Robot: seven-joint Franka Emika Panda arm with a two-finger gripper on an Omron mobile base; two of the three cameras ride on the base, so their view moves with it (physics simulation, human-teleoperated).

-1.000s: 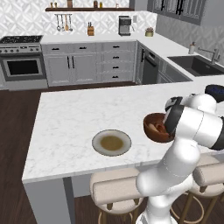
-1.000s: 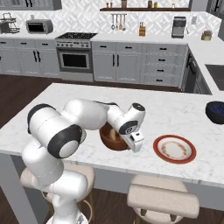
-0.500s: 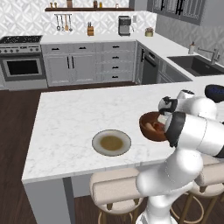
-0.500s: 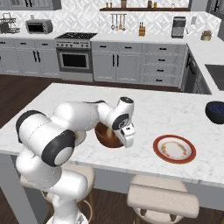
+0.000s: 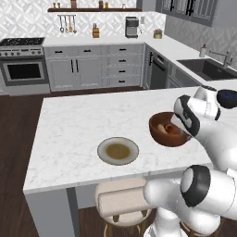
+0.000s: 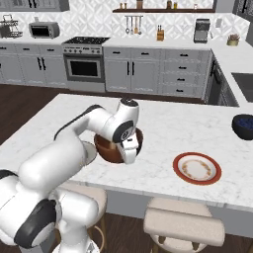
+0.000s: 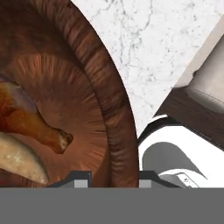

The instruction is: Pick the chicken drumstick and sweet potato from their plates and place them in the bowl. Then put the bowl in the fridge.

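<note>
The reddish-brown bowl (image 5: 163, 134) is held up above the island's front part, partly behind my arm in the right base view (image 6: 107, 149). Inside it lie the chicken drumstick (image 7: 30, 120) and, beside it, the pale sweet potato (image 7: 19, 159). My gripper (image 7: 114, 175) is shut on the bowl's rim (image 7: 118, 131), one fingertip inside and one outside; from the base it shows at the bowl's near side (image 6: 130, 152). Both plates are bare: the grey-beige one (image 5: 118, 151) left of the bowl and the orange-rimmed one (image 6: 196, 167) to its right. The fridge is out of view.
A dark blue bowl (image 6: 243, 125) stands at the island's far right. Padded stools (image 6: 183, 225) stand under the island's front edge. Beyond the island are the grey cabinets, the stove (image 6: 85, 62) and a sink (image 5: 208, 67) on the right counter.
The jaws have closed onto the bowl's rim. My arm has shifted its elbow and hand over the bowl, and the bowl now looks slightly tipped.
</note>
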